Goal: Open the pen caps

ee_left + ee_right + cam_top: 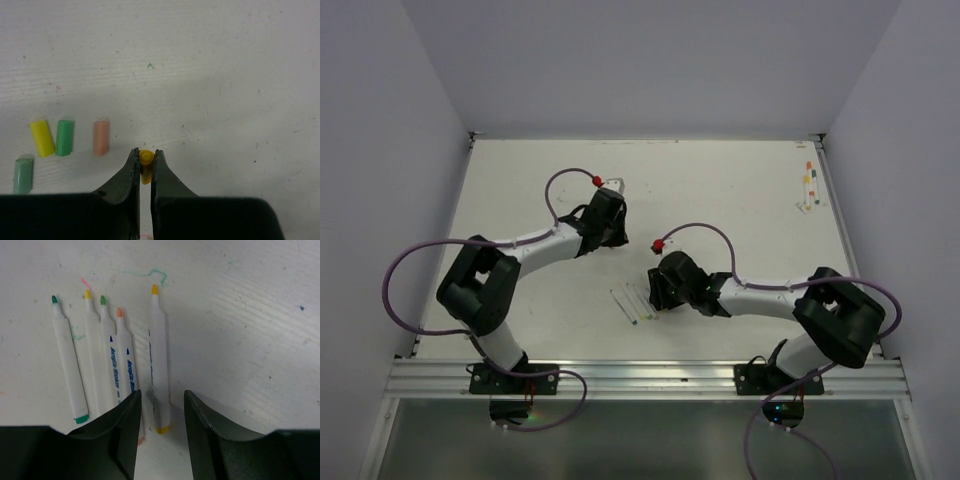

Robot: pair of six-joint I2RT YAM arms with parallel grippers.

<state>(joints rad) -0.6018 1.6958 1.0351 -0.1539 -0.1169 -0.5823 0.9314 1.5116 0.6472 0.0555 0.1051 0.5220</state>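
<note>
An orange-yellow cap (146,158) is held pinched at the tips of the left gripper (145,161), whose jaws are closed on it. Four loose caps (64,137), yellow, green, peach and pale green, are laid near it on the table (210,75). Five uncapped pens (106,355) are seen lying side by side in the right wrist view. The yellow-tipped pen (160,365) is flanked by the parted jaws of the right gripper (161,395).

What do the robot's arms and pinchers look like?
The left arm and right arm have chunky black joints joined by slim white tubes. A looping purple cable with a red plug runs along each. The left gripper and right gripper each end in two black, tapering fingers.
</note>
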